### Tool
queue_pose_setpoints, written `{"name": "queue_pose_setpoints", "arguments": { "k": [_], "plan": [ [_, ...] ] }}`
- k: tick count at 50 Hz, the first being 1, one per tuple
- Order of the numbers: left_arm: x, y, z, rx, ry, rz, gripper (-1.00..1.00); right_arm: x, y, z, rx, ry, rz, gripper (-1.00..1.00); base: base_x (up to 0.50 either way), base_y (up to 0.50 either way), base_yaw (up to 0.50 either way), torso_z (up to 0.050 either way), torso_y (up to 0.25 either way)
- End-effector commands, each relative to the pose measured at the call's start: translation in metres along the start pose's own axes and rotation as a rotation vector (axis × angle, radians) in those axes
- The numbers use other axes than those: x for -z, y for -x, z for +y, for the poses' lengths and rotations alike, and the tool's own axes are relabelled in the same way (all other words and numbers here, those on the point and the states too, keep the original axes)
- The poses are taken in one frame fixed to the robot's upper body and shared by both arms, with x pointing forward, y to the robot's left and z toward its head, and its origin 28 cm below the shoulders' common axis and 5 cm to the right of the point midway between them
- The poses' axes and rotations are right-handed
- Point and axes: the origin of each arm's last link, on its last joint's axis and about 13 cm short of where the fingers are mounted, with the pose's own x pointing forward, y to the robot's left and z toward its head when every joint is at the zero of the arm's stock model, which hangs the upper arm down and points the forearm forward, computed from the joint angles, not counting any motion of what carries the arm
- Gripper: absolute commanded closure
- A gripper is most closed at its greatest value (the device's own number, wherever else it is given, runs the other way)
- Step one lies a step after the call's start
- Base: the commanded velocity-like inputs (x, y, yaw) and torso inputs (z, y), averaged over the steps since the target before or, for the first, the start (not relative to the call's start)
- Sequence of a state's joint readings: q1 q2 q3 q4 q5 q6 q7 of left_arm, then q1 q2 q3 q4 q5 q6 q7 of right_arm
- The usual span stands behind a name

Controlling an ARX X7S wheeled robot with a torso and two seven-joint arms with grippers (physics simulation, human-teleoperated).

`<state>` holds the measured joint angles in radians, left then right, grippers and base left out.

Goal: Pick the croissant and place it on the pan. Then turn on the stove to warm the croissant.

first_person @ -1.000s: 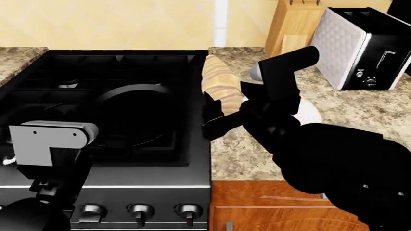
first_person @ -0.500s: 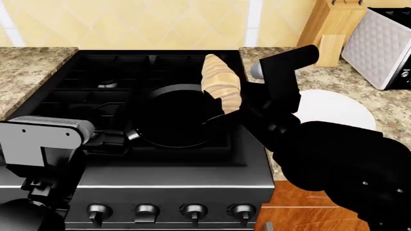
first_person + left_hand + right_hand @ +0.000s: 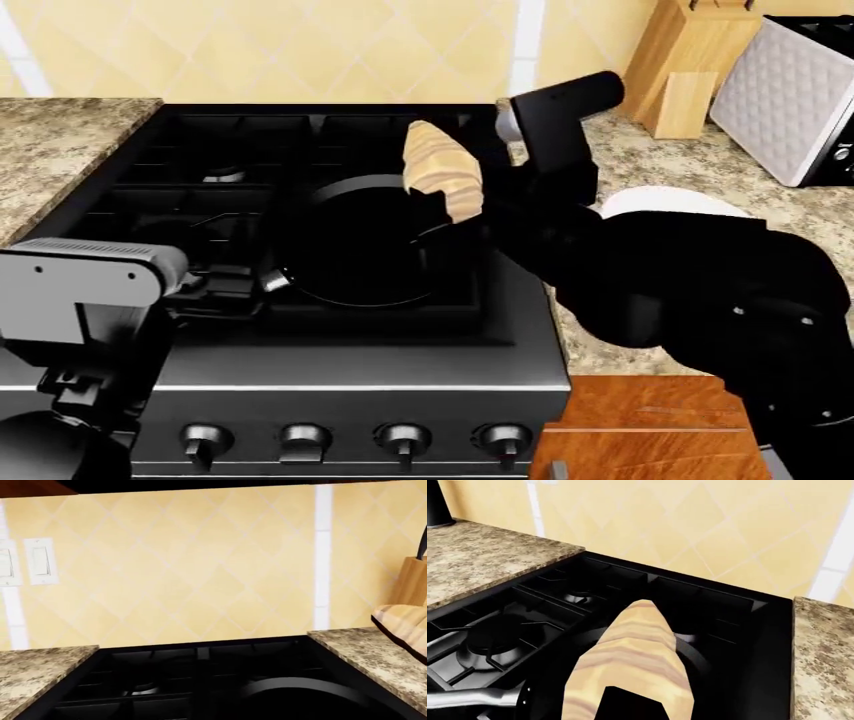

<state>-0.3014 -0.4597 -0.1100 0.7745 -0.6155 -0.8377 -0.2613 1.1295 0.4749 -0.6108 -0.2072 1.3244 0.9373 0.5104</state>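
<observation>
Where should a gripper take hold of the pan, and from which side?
By the handle, from the robot's left: it juts out long and thin from the pan rim toward the left gripper. The right gripper holds the croissant over the far rim.

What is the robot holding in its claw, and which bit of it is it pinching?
The right gripper holds the croissant by its lower end, over the pan. The left gripper is by the pan handle.

The right arm (image 3: 694, 290) is glossy black and bulbous, with a grey-capped cylindrical link near the wrist. The left arm (image 3: 87, 300) carries a boxy light-grey housing with two small dark dots, possibly screws, above black joints.
</observation>
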Motion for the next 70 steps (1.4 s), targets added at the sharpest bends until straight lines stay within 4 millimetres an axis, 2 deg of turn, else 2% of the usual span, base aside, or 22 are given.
{"name": "queue_pose_setpoints", "arguments": {
  "k": [1,20,32,39,48,56,70],
  "plan": [
    [0.002,0.001,0.003,-0.012,0.005,-0.003,-1.0,-0.01,-0.01,-0.001,-0.037,0.032,0.047,1.0,0.0,0.0,0.0,0.0,0.0],
    [0.007,0.004,0.003,-0.012,0.02,0.003,-1.0,-0.015,-0.031,0.0,-0.068,0.073,0.094,1.0,0.0,0.0,0.0,0.0,0.0],
    [0.006,0.004,0.003,-0.014,0.019,0.007,-1.0,-0.01,-0.045,-0.005,-0.075,0.062,0.128,1.0,0.0,0.0,0.0,0.0,0.0],
    [0.001,0.003,0.0,0.0,0.017,-0.001,-1.0,-0.013,-0.045,-0.005,-0.086,0.058,0.132,1.0,0.0,0.0,0.0,0.0,0.001],
    [0.001,0.006,-0.001,-0.001,0.016,0.001,-1.0,-0.009,-0.055,-0.008,-0.093,0.039,0.164,1.0,0.0,0.0,0.0,0.0,0.0],
    [0.002,0.007,-0.001,-0.002,0.016,0.001,-1.0,-0.005,-0.058,-0.003,-0.126,0.048,0.184,1.0,0.0,0.0,0.0,0.0,0.0],
    [0.004,0.007,-0.001,-0.007,0.015,0.006,-1.0,0.001,-0.073,-0.001,-0.165,0.073,0.191,1.0,0.0,0.0,0.0,0.0,0.0]
  ]
}}
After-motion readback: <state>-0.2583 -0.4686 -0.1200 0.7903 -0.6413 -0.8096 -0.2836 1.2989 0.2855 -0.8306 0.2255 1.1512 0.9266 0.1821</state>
